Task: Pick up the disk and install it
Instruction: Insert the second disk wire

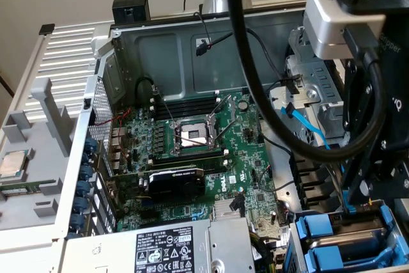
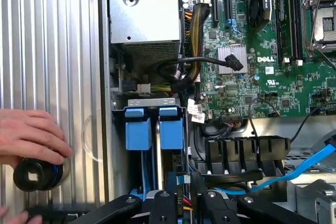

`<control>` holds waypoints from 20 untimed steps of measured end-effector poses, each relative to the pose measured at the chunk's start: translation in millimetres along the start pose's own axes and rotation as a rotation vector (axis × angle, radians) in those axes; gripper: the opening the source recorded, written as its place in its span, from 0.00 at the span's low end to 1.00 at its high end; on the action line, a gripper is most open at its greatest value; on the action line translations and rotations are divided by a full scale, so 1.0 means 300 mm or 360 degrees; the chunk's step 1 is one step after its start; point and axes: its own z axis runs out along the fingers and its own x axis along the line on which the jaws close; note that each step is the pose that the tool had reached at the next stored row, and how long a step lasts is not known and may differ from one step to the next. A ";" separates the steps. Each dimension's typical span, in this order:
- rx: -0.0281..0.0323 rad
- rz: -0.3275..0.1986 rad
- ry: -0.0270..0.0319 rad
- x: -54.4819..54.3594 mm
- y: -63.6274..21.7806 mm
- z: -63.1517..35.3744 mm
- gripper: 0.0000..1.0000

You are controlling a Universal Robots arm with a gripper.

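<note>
Two blue carriers (image 2: 138, 129) sit in the bay; your disk hides inside, gripper (image 2: 184, 203) just above, cut off — grip can't be told. Open case, motherboard (image 1: 192, 151) beside.

No desk surface to be made out. Carrying everything: an open computer case (image 1: 192, 49) laid flat, with a ribbed grey panel (image 1: 70, 49) just beside it on the exterior view's left. Bedded in the case: green motherboard (image 1: 249, 177) mid-floor, power supply (image 1: 192, 247) at the near edge, blue drive carriers (image 1: 319, 234) near right. Resting on the panel: a small square silver chip (image 1: 13, 163). In the wrist view, a hand (image 2: 29, 132) on the ribs, touching a black round object (image 2: 37, 174).
</note>
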 end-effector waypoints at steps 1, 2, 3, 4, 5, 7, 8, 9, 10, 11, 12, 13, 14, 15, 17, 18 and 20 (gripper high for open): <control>0.00000 0.0000 -0.00001 0.000 0.000 0.000 0.25; 0.00000 0.0000 0.00000 0.000 0.000 0.000 0.25; 0.00000 0.0000 0.00000 0.000 0.000 0.000 0.25; 0.00000 0.0000 0.00000 0.000 0.000 0.000 0.25; 0.00000 0.0000 -0.00001 0.000 0.000 0.000 0.25; 0.00001 0.0000 0.00000 0.000 0.000 0.000 0.25; 0.00000 0.0000 0.00000 0.000 0.000 0.000 0.23; 0.00000 -0.0001 0.00000 0.000 0.000 0.000 0.23; 0.00000 -0.0001 0.00000 0.000 0.000 0.000 0.16; 0.00001 -0.0003 0.00001 0.000 -0.001 0.000 0.11; 0.00002 -0.0011 0.00005 0.000 -0.004 0.000 0.11; 0.00005 -0.0027 0.00013 0.000 -0.005 -0.001 0.11; 0.00010 -0.0052 0.00020 0.000 -0.006 -0.001 0.11; 0.00015 -0.0081 0.00031 0.000 -0.006 -0.001 0.11; 0.00027 -0.0140 0.00046 0.000 -0.006 0.000 0.11; 0.00033 -0.0168 0.00056 0.000 -0.006 0.000 0.11; 0.00043 -0.0225 0.00079 0.000 -0.007 0.000 0.11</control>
